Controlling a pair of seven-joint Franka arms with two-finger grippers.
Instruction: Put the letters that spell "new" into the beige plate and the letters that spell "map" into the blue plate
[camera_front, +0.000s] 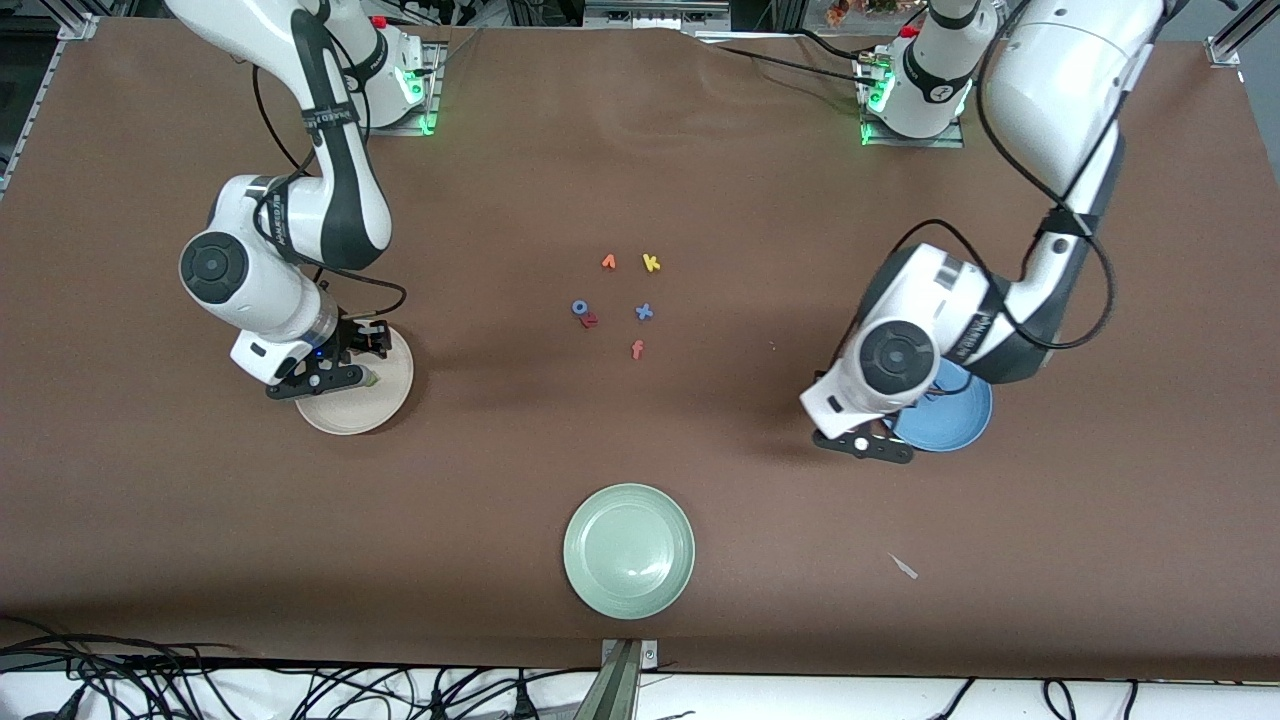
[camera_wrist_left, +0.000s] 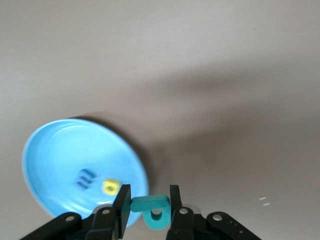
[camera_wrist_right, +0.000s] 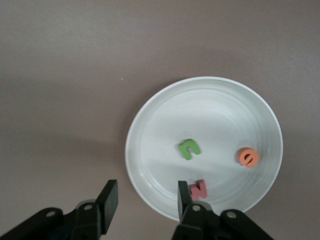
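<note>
My left gripper (camera_front: 868, 446) (camera_wrist_left: 148, 197) is shut on the teal "p" (camera_wrist_left: 155, 204), up in the air just off the rim of the blue plate (camera_front: 955, 420) (camera_wrist_left: 60, 150). Inside that plate lie the blue "m" (camera_wrist_left: 86, 178) and the yellow "a" (camera_wrist_left: 110, 187). My right gripper (camera_front: 335, 380) (camera_wrist_right: 146, 195) is open and holds nothing, above the edge of the beige plate (camera_front: 378, 405) (camera_wrist_right: 200, 110). The beige plate holds the green "n" (camera_wrist_right: 190, 149), the orange "e" (camera_wrist_right: 248, 157) and the pinkish-red "w" (camera_wrist_right: 199, 190).
Loose letters lie mid-table: an orange one (camera_front: 608, 262), a yellow "k" (camera_front: 651, 263), a blue "o" (camera_front: 579, 307), a red "r" (camera_front: 589, 320), a blue "x" (camera_front: 644, 312) and an orange-red "f" (camera_front: 637, 349). A pale green plate (camera_front: 629, 550) sits nearest the front camera.
</note>
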